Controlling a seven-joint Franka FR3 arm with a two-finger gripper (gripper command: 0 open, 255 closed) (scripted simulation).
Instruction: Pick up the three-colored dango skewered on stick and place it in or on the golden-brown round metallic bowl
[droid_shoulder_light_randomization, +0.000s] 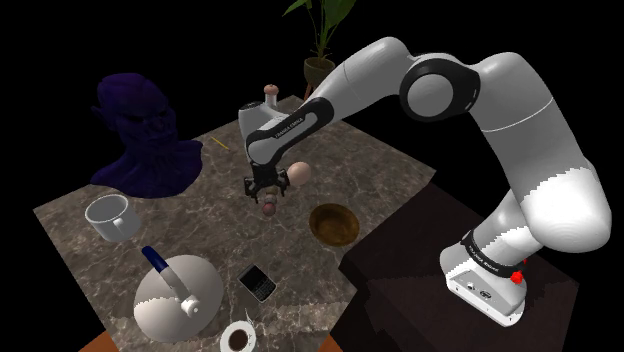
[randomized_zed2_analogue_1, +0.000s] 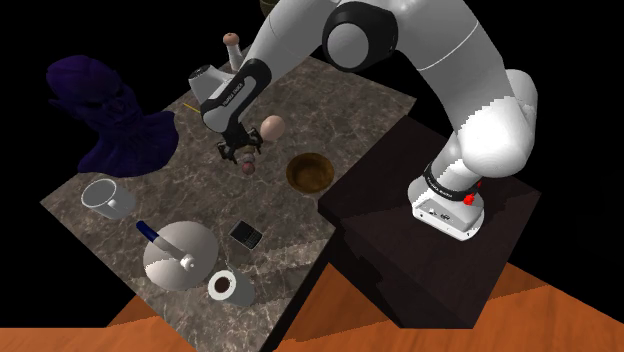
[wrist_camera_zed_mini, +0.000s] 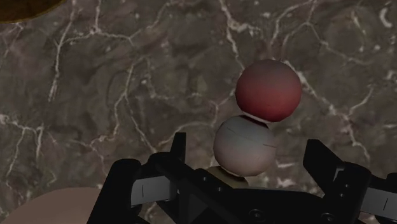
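So, the claw (wrist_camera_zed_mini: 248, 151) is down around the dango skewer (wrist_camera_zed_mini: 256, 118) over the marble desk (wrist_camera_zed_mini: 95, 83). Its fingers are spread, with the white ball between them and a sliver of gap on each side, so it has hold of nothing as far as I can see. The red ball pokes out past the tips, and a third is mostly tucked under the claw. My worry is that closing on round balls could squirt the skewer sideways or let it pivot. A peach-coloured ball (droid_shoulder_light_randomization: 298, 174) just beside the claw could get knocked too. The golden-brown bowl (droid_shoulder_light_randomization: 314, 222) sits near, toward the shoulder view's right.
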